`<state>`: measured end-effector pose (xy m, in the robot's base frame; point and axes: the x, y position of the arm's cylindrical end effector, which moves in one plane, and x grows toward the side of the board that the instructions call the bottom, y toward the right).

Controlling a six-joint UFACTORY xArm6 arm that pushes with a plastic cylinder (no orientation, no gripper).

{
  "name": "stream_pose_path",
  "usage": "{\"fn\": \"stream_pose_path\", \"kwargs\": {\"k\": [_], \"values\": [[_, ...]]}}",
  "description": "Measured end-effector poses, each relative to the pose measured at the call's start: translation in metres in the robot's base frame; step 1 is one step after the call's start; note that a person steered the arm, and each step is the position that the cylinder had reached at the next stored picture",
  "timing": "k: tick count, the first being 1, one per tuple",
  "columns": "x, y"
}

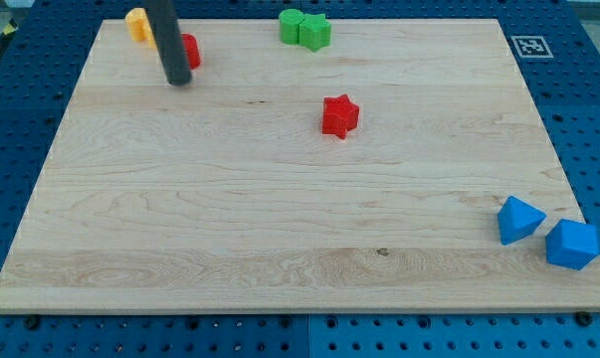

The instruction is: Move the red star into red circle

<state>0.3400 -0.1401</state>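
My tip [179, 82], bare and holding nothing, rests on the wooden board [280, 229] touching or just beside the red circle [190, 50] behind it, with the red star [339, 115] well apart toward the view's right.

star block [339, 115] mid-board, two blocks [546, 233] at view's bottom right
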Motion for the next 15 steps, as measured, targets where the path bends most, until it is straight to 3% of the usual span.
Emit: {"fn": "stream_pose_path", "kwargs": {"k": [2, 3, 4, 6, 9, 15], "values": [[0.106, 0.142], [0.129, 0.220], [0.104, 0.258], [0.055, 0.218], [0.076, 0.179], [-0.011, 0.039]]}}
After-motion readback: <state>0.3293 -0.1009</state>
